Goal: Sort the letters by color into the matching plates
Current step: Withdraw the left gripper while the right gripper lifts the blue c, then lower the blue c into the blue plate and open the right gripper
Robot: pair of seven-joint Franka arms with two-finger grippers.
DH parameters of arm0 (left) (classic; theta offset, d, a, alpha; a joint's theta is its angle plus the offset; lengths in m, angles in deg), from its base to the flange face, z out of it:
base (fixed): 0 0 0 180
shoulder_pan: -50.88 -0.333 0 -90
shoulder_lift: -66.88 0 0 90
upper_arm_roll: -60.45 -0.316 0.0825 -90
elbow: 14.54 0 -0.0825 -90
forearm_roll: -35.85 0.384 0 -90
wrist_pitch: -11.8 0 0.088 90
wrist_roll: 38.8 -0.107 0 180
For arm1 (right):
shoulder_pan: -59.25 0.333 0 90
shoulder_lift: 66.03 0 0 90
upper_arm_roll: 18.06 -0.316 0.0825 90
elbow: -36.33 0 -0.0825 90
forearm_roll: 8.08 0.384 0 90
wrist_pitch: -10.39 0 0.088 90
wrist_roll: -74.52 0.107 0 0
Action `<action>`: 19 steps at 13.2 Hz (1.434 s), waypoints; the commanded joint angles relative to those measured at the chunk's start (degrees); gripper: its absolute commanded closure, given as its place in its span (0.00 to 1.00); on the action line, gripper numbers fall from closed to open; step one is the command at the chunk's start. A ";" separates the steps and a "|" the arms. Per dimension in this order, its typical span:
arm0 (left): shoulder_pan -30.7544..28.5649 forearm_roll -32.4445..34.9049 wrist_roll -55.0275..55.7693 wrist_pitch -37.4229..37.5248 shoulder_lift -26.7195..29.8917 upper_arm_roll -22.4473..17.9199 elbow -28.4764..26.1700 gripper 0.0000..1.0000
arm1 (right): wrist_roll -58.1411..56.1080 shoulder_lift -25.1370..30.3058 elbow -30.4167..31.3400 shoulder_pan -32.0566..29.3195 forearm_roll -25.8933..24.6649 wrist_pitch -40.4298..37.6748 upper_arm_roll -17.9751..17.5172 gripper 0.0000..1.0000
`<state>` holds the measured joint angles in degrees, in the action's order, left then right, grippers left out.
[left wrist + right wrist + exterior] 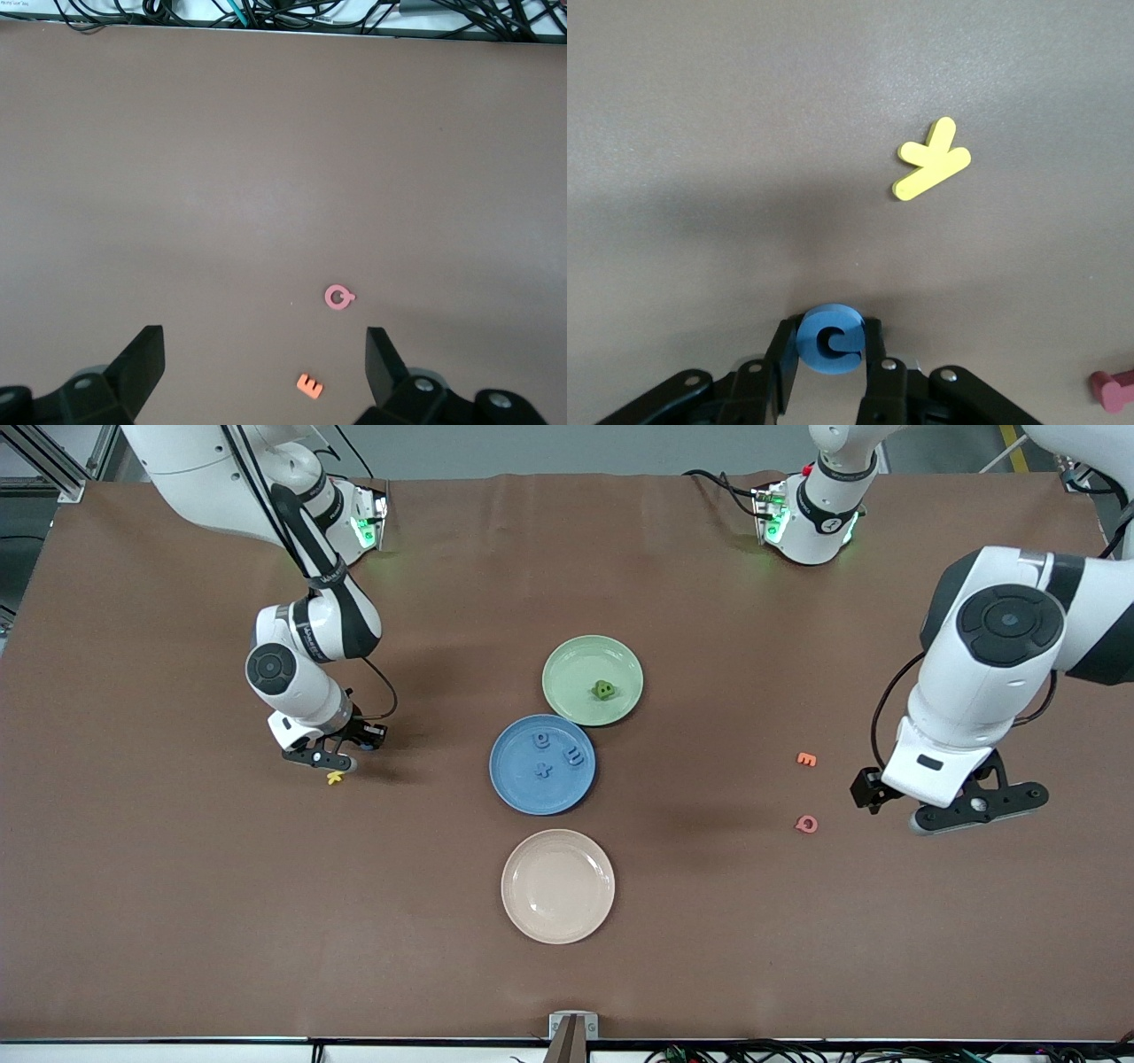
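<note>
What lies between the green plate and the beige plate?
The blue plate, carrying three blue letters, sits between the green plate and beige plate; front view.

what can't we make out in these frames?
- Front view: the blue letter in the right gripper is hidden by the gripper itself; only the right wrist view shows it.
- Right wrist view: red piece cut off at the edge.
- Front view: letters on the blue plate too small to read.

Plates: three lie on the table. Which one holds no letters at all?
The beige plate, nearest the front camera. The blue plate holds three blue letters; the green plate holds one green letter.
</note>
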<state>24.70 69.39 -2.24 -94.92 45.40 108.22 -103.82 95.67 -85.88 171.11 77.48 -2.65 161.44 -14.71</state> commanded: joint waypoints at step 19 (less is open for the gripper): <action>29.09 -34.78 -25.23 15.58 26.58 -46.02 -4.76 0.00 | 39.67 -17.76 -39.07 19.74 2.48 -14.65 -0.27 0.97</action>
<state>52.98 35.16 -27.45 -80.16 70.02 62.09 -106.88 133.91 -102.37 134.33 96.71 -0.74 147.82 -15.39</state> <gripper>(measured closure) 0.000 0.652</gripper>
